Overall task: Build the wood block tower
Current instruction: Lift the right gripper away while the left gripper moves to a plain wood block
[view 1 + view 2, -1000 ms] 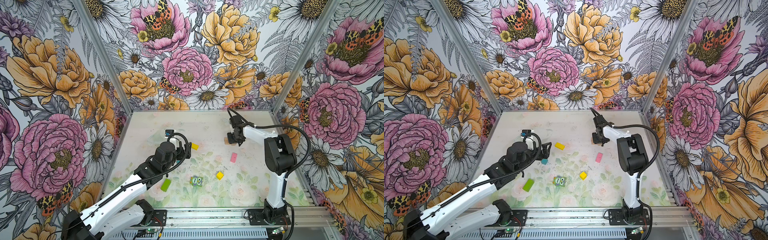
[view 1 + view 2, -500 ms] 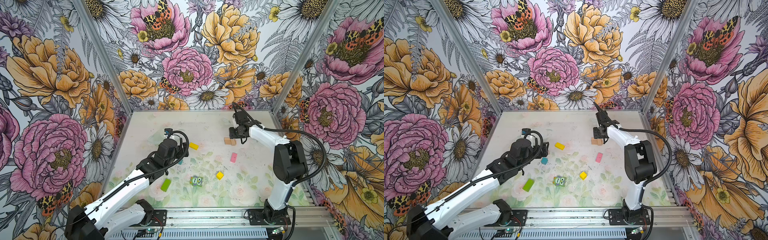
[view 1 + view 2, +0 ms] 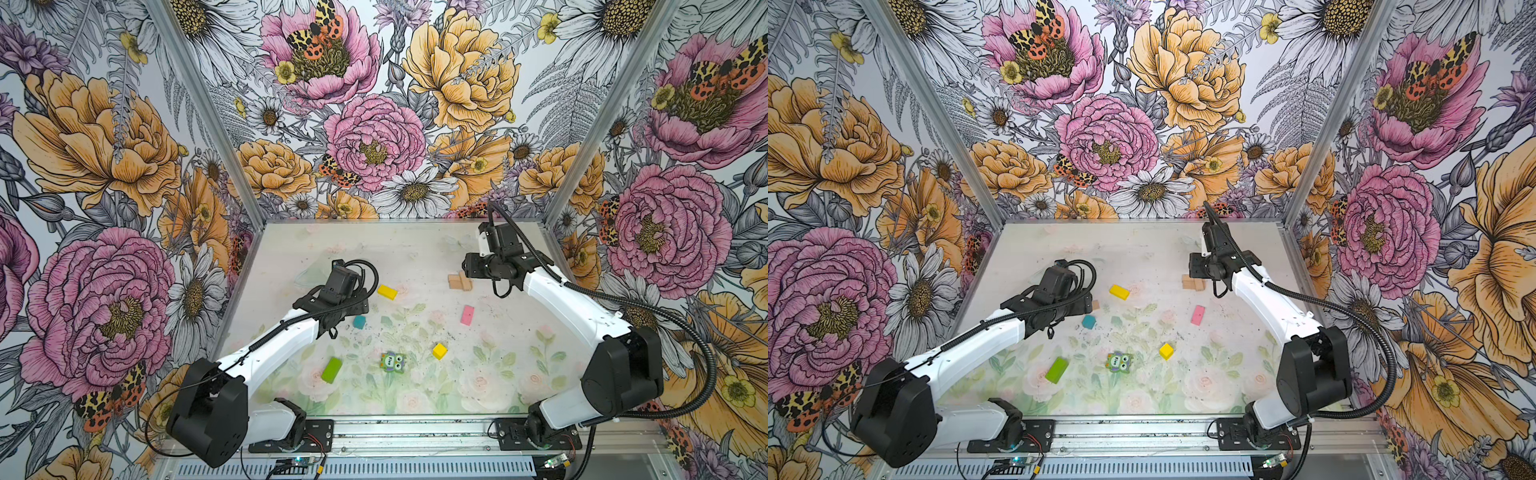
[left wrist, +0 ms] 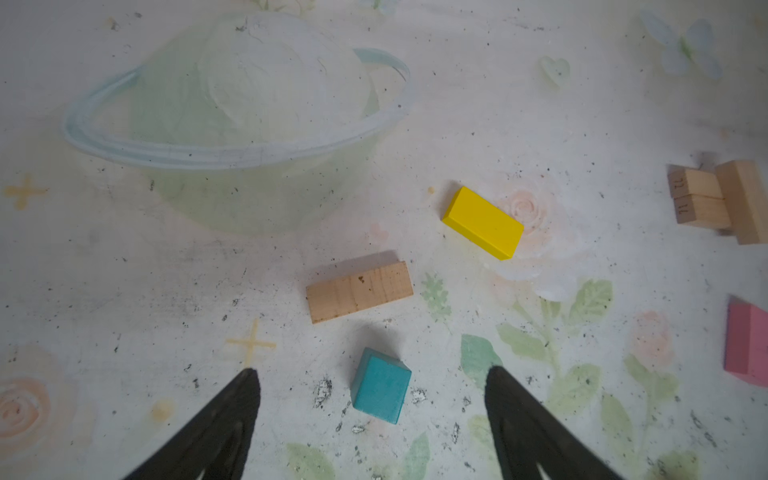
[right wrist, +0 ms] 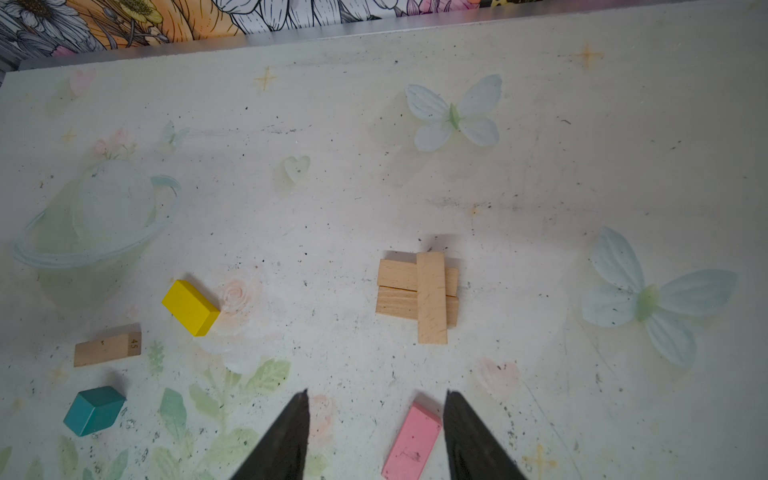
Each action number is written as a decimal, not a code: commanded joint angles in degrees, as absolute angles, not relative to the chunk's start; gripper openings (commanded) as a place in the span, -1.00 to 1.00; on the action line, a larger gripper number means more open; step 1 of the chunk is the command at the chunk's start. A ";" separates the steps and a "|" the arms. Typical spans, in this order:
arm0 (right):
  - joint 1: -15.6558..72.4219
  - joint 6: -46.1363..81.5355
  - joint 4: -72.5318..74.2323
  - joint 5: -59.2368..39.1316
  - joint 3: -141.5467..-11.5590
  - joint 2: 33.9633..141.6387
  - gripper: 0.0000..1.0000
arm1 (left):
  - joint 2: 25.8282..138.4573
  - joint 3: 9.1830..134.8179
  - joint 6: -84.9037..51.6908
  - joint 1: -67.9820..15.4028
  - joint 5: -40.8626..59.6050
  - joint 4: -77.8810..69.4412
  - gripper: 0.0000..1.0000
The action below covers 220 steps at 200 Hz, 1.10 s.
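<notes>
at the far right of the counter [image 3: 415, 249], the tower [image 3: 460, 282] is so far three tan bars: two lying flat side by side, a third laid crosswise on top. the right fingers [image 5: 286, 436] hover near it, parted a moderate way and holding nothing; in the right wrist view the pink block [image 5: 411, 444] shows between them, lying on the counter. the left fingers [image 4: 216, 424] stand wide and empty over the teal block [image 4: 380, 390], with a loose tan bar [image 4: 359, 291] and the yellow bar [image 4: 482, 222] just beyond it. nearer the front edge lie the lime-green block [image 3: 331, 370], the owl block [image 3: 392, 361] and a small yellow cube [image 3: 439, 351], well apart from the tower.
</notes>
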<state>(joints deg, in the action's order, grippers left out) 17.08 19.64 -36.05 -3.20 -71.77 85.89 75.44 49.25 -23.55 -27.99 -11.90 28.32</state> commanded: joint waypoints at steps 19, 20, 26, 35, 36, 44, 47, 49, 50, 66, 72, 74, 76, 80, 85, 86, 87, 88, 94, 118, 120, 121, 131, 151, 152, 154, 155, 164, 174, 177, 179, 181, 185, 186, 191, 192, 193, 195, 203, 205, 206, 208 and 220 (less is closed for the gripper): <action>18.21 20.43 -35.28 -6.14 -70.14 84.38 0.09 | 82.89 54.46 -15.79 -26.86 -8.93 31.25 0.63; 18.24 20.45 -35.30 -6.15 -70.14 84.38 0.09 | 83.11 54.57 -15.63 -26.83 -9.08 31.40 0.63; 18.29 20.44 -35.25 -6.33 -70.05 84.22 0.09 | 84.45 55.25 -14.79 -26.81 -10.24 32.22 0.62; 18.44 20.48 -35.07 -6.93 -69.84 83.90 0.09 | 85.95 56.18 -13.49 -26.87 -11.42 33.06 0.62; 18.49 20.52 -35.03 -6.94 -69.81 83.88 0.09 | 86.13 56.26 -13.34 -26.88 -11.47 33.10 0.62; 18.47 20.67 -34.82 -7.43 -69.57 83.60 0.09 | 87.39 56.82 -12.47 -26.96 -11.60 33.57 0.60; 18.55 20.66 -34.73 -7.53 -69.46 83.46 0.09 | 87.76 57.02 -12.22 -26.89 -12.57 33.69 0.61; 18.57 20.68 -34.68 -7.66 -69.37 83.38 0.09 | 87.97 57.08 -11.97 -27.03 -13.38 33.76 0.60; 18.56 20.67 -34.65 -7.74 -69.32 83.35 0.09 | 88.11 57.15 -11.88 -27.09 -13.55 33.80 0.61; 18.55 20.74 -34.63 -7.74 -68.67 82.68 0.09 | 90.14 58.29 -10.04 -27.25 -14.21 34.73 0.60; 18.55 20.77 -34.63 -7.60 -68.49 82.39 0.09 | 90.92 58.80 -9.38 -27.30 -14.13 35.24 0.61; 18.54 20.77 -34.63 -7.57 -68.36 82.25 0.08 | 91.22 58.98 -9.20 -27.33 -14.12 35.42 0.61; 18.57 20.82 -34.63 -7.56 -68.24 82.15 0.09 | 91.51 59.11 -8.91 -27.33 -14.08 35.60 0.61; 18.55 20.90 -34.63 -7.56 -68.11 81.89 0.09 | 92.05 59.42 -8.55 -27.41 -14.11 35.89 0.61; 18.55 20.83 -34.63 -7.56 -67.87 81.58 0.09 | 92.76 59.78 -8.15 -27.53 -14.23 36.19 0.61; 18.55 20.88 -34.63 -7.56 -67.82 81.48 0.09 | 92.88 59.82 -8.08 -27.56 -14.28 36.29 0.61; 18.59 20.90 -34.63 -7.56 -67.79 81.43 0.09 | 93.06 59.88 -7.99 -27.67 -14.30 36.34 0.61; 18.57 20.91 -34.63 -7.52 -67.78 81.32 0.09 | 93.16 59.91 -7.95 -27.63 -14.36 36.41 0.61; 18.59 21.06 -34.63 -7.49 -67.53 80.88 0.09 | 93.85 60.17 -7.55 -27.68 -14.34 36.66 0.62; 18.46 21.52 -34.63 -6.81 -66.76 78.54 0.09 | 95.43 60.64 -6.58 -27.76 -14.62 36.56 0.63; 18.35 21.60 -34.63 -6.84 -66.72 78.35 0.10 | 95.51 60.58 -6.48 -27.77 -14.66 36.50 0.63; 18.36 21.61 -34.63 -6.85 -66.72 78.28 0.10 | 95.57 60.57 -6.40 -27.77 -14.71 36.48 0.63; 18.21 21.77 -34.63 -7.35 -66.62 77.28 0.10 | 96.25 61.11 -5.60 -27.80 -15.09 36.22 0.64; 17.95 22.23 -34.76 -8.76 -66.54 75.66 0.10 | 98.56 62.31 -3.88 -27.91 -15.44 36.30 0.64; 17.94 22.28 -34.83 -8.82 -66.54 75.58 0.10 | 98.67 62.31 -3.78 -27.93 -15.46 36.30 0.64; 17.87 22.31 -34.81 -8.85 -66.48 75.43 0.10 | 98.94 62.34 -3.71 -27.88 -15.51 36.25 0.64; 17.85 22.32 -34.81 -8.94 -66.48 75.33 0.10 | 99.04 62.37 -3.57 -27.87 -15.53 36.23 0.64; 17.91 22.32 -34.89 -9.14 -66.28 74.62 0.10 | 100.07 62.78 -2.95 -27.85 -16.17 36.21 0.65; 17.78 22.32 -35.22 -9.23 -66.08 74.00 0.12 | 101.07 63.22 -2.14 -27.94 -16.60 36.08 0.65; 17.81 22.34 -35.31 -9.27 -66.04 73.88 0.12 | 101.26 63.27 -1.90 -27.97 -16.57 36.00 0.65; 17.77 22.33 -35.44 -9.26 -65.95 73.80 0.13 | 101.38 63.30 -1.68 -27.95 -16.53 35.89 0.65; 17.69 22.32 -35.49 -9.24 -65.93 73.75 0.14 | 101.53 63.35 -1.54 -27.95 -16.53 35.80 0.65; 17.60 22.25 -35.65 -9.23 -65.87 73.59 0.15 | 101.79 63.47 -1.28 -27.95 -16.52 35.63 0.66; 17.59 22.24 -35.71 -9.23 -65.85 73.58 0.14 | 101.83 63.46 -1.21 -27.91 -16.52 35.57 0.66; 17.59 22.24 -35.93 -9.16 -65.86 73.45 0.15 | 102.15 63.67 -0.86 -27.86 -16.38 35.43 0.66; 17.54 22.24 -35.93 -9.15 -65.85 73.42 0.15 | 102.23 63.65 -0.82 -27.99 -16.32 35.38 0.66; 17.51 22.24 -35.98 -9.14 -65.84 73.40 0.15 | 102.27 63.69 -0.72 -27.97 -16.29 35.36 0.66; 17.45 22.17 -36.07 -9.16 -65.85 73.41 0.15 | 102.41 63.75 -0.51 -27.95 -16.20 35.34 0.67; 17.35 22.09 -36.37 -9.15 -65.74 73.24 0.15 | 103.01 64.06 0.04 -27.92 -16.36 35.33 0.67; 17.34 22.07 -36.38 -9.14 -65.74 73.18 0.15 | 103.18 64.16 0.12 -27.88 -16.46 35.33 0.67; 17.37 22.06 -36.43 -9.14 -65.70 73.19 0.15 | 103.27 64.25 0.19 -27.87 -16.54 35.33 0.67; 17.40 22.06 -36.46 -9.18 -65.67 73.10 0.15 | 103.45 64.34 0.31 -27.86 -16.64 35.33 0.67; 17.27 22.10 -36.47 -9.27 -65.57 72.88 0.15 | 103.78 64.76 0.95 -27.78 -16.78 35.29 0.67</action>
<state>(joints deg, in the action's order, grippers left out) 17.67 21.65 -35.83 -8.73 -66.24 74.15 102.83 63.18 -1.93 -27.62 -15.20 36.07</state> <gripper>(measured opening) 0.575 0.836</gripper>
